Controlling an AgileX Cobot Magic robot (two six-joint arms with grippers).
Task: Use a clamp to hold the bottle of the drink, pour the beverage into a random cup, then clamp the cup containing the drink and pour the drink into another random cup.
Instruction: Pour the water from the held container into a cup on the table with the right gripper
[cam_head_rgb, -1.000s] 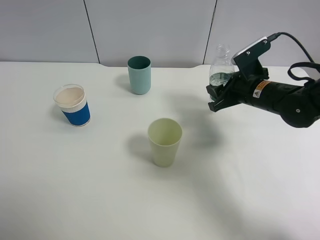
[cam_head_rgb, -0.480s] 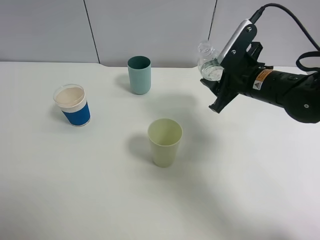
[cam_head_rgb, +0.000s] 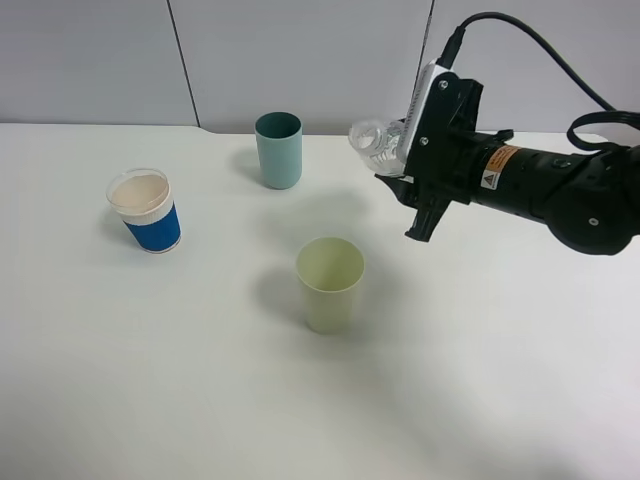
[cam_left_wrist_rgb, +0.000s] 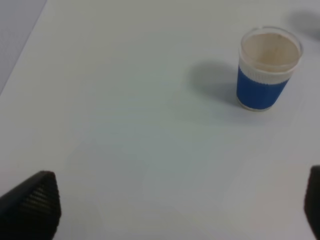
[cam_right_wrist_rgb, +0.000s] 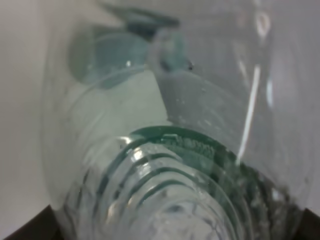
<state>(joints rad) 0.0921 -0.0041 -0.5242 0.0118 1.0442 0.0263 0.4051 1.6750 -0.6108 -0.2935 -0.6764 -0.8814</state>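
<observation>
While the right gripper (cam_head_rgb: 402, 172) hung above the white table (cam_head_rgb: 500, 380), its jaws were closed on the bottle (cam_head_rgb: 374, 140), clamping it round the body where the black fingers hid the label. The bottle was held off the table and tipped well over, its neck and mouth pointing away from the arm toward the left of the high view. It hung to the right of the teal cup (cam_head_rgb: 278, 149) and higher in the picture than the pale yellow-green cup (cam_head_rgb: 329, 283), touching neither. From that view alone I could not say whether the mouth was directly over the pale yellow-green cup or short of it. In the right wrist view the bottle (cam_right_wrist_rgb: 165, 150) filled nearly the whole picture, its clear ribbed wall close against the lens; the beverage inside could not be made out with certainty there.

The pale yellow-green cup stood upright near the middle of the table. The teal cup stood upright farther back, near the wall. The blue-sleeved cup (cam_head_rgb: 147, 210) stood upright at the left, well apart from both.

The left gripper (cam_left_wrist_rgb: 172, 205) was spread wide with nothing between its fingers, only the two dark tips showing at the edges of its wrist view. It hung over bare table, with the blue-sleeved cup (cam_left_wrist_rgb: 268, 67) ahead of it and apart from it.
</observation>
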